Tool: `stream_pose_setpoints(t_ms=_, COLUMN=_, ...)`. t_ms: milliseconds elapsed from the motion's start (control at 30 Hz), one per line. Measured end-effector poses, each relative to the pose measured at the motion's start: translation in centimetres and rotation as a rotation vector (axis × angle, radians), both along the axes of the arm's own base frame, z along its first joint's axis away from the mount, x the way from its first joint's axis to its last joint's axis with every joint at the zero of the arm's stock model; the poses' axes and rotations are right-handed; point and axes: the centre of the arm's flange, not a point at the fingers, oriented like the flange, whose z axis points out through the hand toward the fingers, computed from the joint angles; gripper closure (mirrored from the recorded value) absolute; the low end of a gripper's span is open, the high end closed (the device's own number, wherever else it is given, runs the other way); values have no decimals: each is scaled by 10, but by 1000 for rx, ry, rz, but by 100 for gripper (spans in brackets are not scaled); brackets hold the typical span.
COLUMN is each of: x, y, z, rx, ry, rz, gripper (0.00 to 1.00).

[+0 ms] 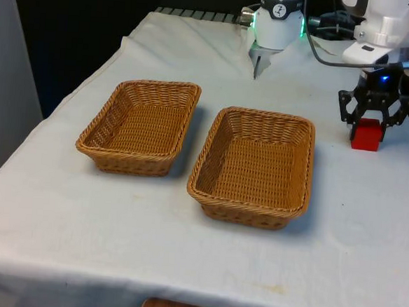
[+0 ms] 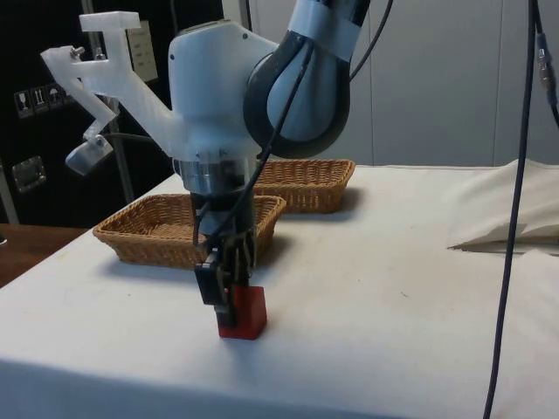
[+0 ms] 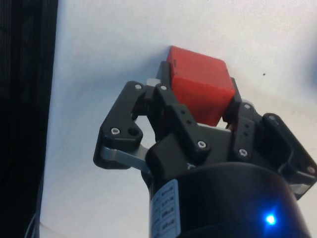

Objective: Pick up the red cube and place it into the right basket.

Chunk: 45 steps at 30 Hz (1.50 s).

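- We see the end effector [image 1: 369, 127] closed around the red cube [image 1: 366, 135], fingers touching both sides.
- Cube sits on the desk [image 1: 183, 264], right of the right basket [image 1: 254, 167], far side.

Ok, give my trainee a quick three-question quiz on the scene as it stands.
1. True or false: the cube lies in a basket.
2. How many baskets are on the table?
3. The gripper is: A) over a basket, B) around the cube, C) high and away from the cube.

Key: 1 false, it rests on the cloth. 2 two: one on the front view's left, one nearer the cube. 3 B.
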Motion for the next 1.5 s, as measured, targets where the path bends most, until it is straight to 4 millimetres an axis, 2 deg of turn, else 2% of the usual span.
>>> stream_pose_setpoints(t_ms=167, x=3, y=1, z=5, rx=3, ry=-6, rz=-1, gripper=97)
stream_pose_setpoints(t_ms=433, x=4, y=-6, z=44, rx=-4, ry=-6, rz=-5, gripper=97)
stream_pose_setpoints(t_ms=733, x=5, y=-24, z=71, rx=-14, ry=-12, rz=15, gripper=97)
stream_pose_setpoints(t_ms=1167, x=10, y=-46, z=94, rx=-25, ry=-16, rz=46, gripper=97)
stream_pose_setpoints(t_ms=1300, x=13, y=-59, z=102, rx=-31, ry=-16, rz=56, gripper=97)
stream_pose_setpoints(t_ms=1500, x=16, y=-75, z=103, rx=-39, ry=-12, rz=63, gripper=97)
